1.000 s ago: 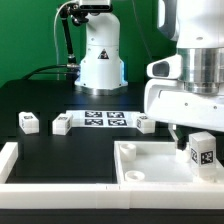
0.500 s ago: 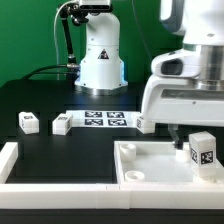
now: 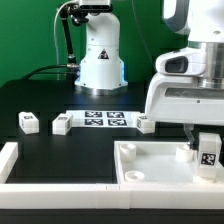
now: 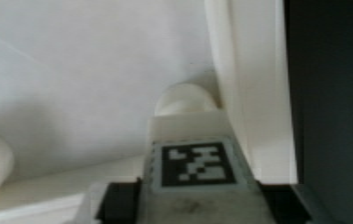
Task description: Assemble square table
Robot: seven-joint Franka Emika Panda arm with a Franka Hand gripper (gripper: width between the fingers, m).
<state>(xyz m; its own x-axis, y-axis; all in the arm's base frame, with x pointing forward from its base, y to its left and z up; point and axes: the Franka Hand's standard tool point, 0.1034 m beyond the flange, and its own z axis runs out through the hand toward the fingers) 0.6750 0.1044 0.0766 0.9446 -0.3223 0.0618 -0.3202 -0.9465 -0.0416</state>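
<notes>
My gripper (image 3: 207, 141) is closing on one leg (image 3: 209, 154) standing in the single tabletop (image 3: 150, 166); three other legs (image 3: 28, 122) (image 3: 62, 125) (image 3: 146, 123) sit on the desk (image 3: 40, 96).

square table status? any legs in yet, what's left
Done: one leg stands in its corner hole, not yet screwed tight; the tabletop lies rim-up. In hand: the gripper is closing on that leg, low over the tabletop's corner on the exterior view's right. Left: screwing it tight, plus three loose ones near the marker board: the leftmost leg, the next leg, a partly hidden leg.
</notes>
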